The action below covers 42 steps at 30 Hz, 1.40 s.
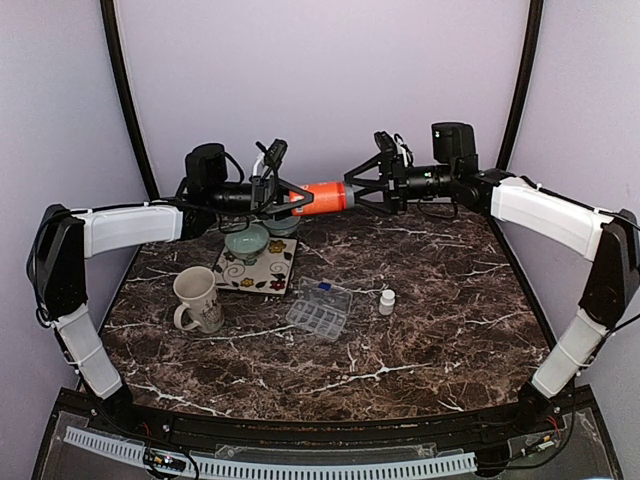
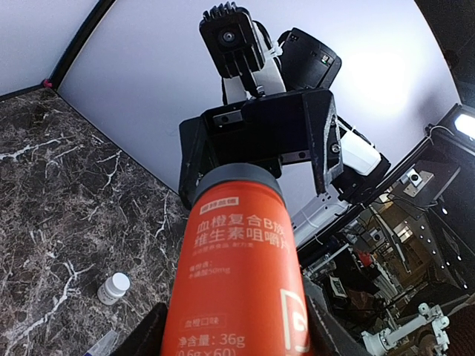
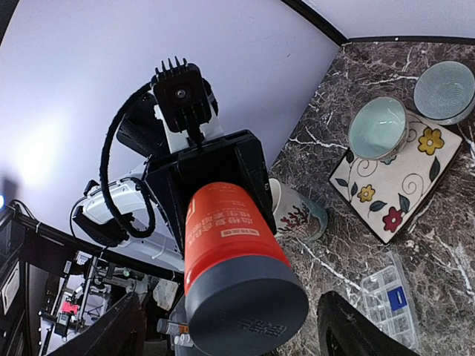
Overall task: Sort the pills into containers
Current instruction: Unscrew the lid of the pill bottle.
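- Above the far side of the tabletop, the left tool pinches the base end of an orange bottle and holds it in mid-air between the two arms.
- The right tool stands with its fingers spread on either side of the bottle's dark cap, a gap showing on each side. It grips nothing.
- The bottle lies level, its long axis running from 9 o'clock to 3 o'clock in the overhead view, with the cap pointing to 3 o'clock, straight at the right arm.
- The clear organiser box sits flat near the middle of the tabletop, at about 6 o'clock from the bottle and well apart from it.
- A small white bottle stands just beside the box at 3 o'clock, and a mug stands off at 9 o'clock.
- No loose pills can be seen, and the bottle's contents are hidden.
- Likely risk: with the bottle on its side, a freed cap could let pills pour onto the tabletop, far from the box's cells.
- Second risk: an off-centre squeeze or twist on the cap could turn the bottle in the left tool's hold, or knock it loose.
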### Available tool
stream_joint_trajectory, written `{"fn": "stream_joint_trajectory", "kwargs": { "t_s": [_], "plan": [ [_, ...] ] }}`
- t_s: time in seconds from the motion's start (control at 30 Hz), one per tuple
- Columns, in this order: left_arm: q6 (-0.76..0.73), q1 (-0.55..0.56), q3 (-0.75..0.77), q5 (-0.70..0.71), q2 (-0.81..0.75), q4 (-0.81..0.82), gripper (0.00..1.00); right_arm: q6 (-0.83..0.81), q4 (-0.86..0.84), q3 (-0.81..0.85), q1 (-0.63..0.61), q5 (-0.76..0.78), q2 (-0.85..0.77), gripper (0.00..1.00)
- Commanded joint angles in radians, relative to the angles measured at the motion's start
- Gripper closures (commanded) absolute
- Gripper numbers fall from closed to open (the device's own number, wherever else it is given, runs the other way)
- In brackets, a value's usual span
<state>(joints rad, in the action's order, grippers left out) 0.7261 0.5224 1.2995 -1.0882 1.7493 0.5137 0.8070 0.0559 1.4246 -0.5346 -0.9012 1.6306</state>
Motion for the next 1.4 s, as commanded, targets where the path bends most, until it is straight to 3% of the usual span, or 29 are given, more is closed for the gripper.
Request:
{"fn": "stream_joint_trajectory", "kwargs": {
  "t_s": [0.0,0.37,0.53,0.77,0.9,1.17,1.37],
  "plan": [
    [-0.084,0.01,0.052,0.006,-0.047,-0.049,0.95,0.025,-0.048,0.02,0.003,-0.037,0.012,0.21],
    [-0.105,0.014,0.078,0.003,-0.033,-0.071,0.95,0.01,-0.014,0.034,-0.008,-0.038,0.044,0.31],
    [-0.103,0.014,0.075,-0.003,-0.03,-0.075,0.95,0.013,-0.022,0.041,-0.009,-0.046,0.051,0.42],
    [-0.043,0.014,0.072,-0.019,-0.015,-0.032,0.95,-0.061,0.008,0.061,-0.019,-0.067,0.055,0.8],
    [0.147,0.013,0.071,-0.067,0.018,0.13,0.95,-0.266,0.119,0.091,-0.02,-0.027,0.029,1.0],
    [0.638,0.009,0.074,-0.109,0.119,0.599,0.95,-0.629,0.253,0.134,-0.032,0.128,-0.029,1.0],
    [0.793,0.01,0.071,-0.111,0.153,0.732,0.95,-0.809,0.303,0.122,-0.053,0.298,-0.119,1.0]
  ]
}}
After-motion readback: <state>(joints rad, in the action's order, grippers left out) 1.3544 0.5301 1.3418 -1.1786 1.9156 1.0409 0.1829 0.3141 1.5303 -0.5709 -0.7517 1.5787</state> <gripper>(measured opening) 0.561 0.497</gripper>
